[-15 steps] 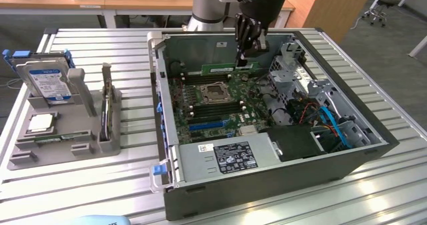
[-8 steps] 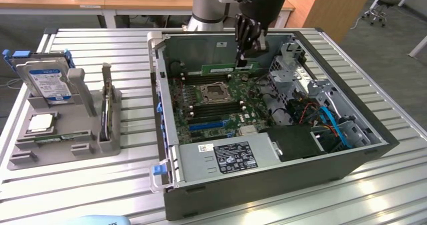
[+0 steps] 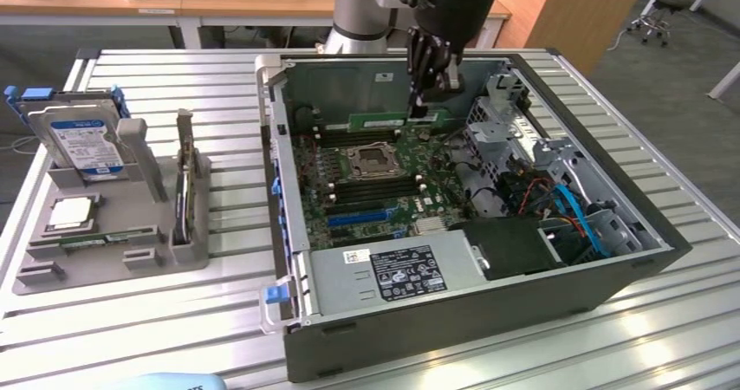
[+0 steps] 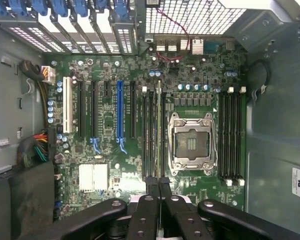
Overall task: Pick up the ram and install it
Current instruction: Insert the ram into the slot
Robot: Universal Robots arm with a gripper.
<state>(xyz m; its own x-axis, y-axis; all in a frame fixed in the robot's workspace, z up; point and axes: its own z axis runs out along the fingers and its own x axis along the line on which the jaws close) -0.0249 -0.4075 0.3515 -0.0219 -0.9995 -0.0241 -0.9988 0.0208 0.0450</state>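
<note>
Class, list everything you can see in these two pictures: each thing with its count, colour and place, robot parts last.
computer case: one, dark grey, open, on the table
motherboard: one, green, inside the case
processor socket: one, silver, empty, mid-board
power supply: one, silver, near end of the case
ram: one in the claw, green, above the motherboard
holder: one, grey, exterior view's left of the case
hard drive: one, silver, blue label, upright in the holder
processor chip: one, silver, in the holder
table: one, silver slats
arm: one, grey, behind the case
claw: one, black, shut on the ram
</note>
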